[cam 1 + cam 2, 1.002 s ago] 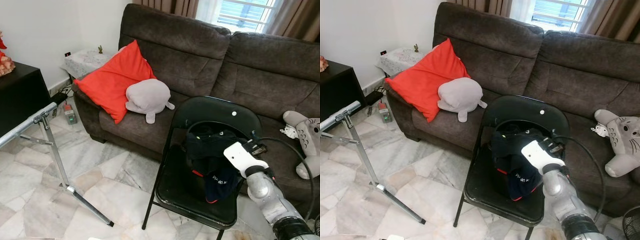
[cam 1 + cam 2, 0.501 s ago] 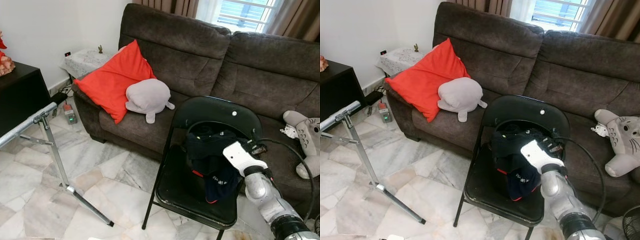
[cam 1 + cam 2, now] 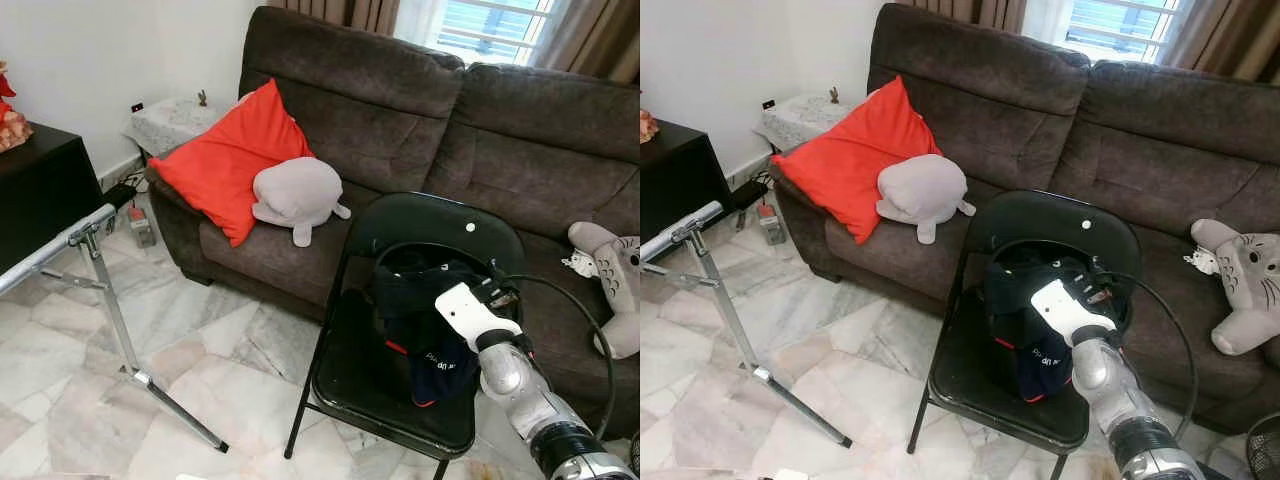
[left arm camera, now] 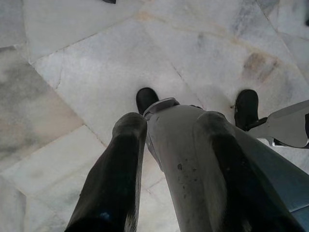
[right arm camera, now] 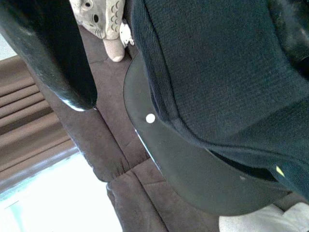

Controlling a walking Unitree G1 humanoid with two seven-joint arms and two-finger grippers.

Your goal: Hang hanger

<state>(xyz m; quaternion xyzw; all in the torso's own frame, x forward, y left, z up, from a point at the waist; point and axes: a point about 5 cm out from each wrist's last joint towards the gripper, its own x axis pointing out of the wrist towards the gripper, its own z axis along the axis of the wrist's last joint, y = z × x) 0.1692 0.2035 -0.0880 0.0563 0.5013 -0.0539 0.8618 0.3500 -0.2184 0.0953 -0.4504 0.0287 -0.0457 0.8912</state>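
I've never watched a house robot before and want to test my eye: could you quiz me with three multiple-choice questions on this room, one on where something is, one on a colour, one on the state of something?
1. Where does the dark clothing lie?
A on the sofa
B on the black folding chair
C on the floor

2. What colour is the cushion on the sofa?
A red
B blue
C green

3. How are the fingers of the right claw?
A shut on a cup
B shut empty
C open, at the clothing

Answers:
1 B, the pile sits on the chair seat.
2 A, it is bright red.
3 C, the wrist view shows the fingers spread apart.
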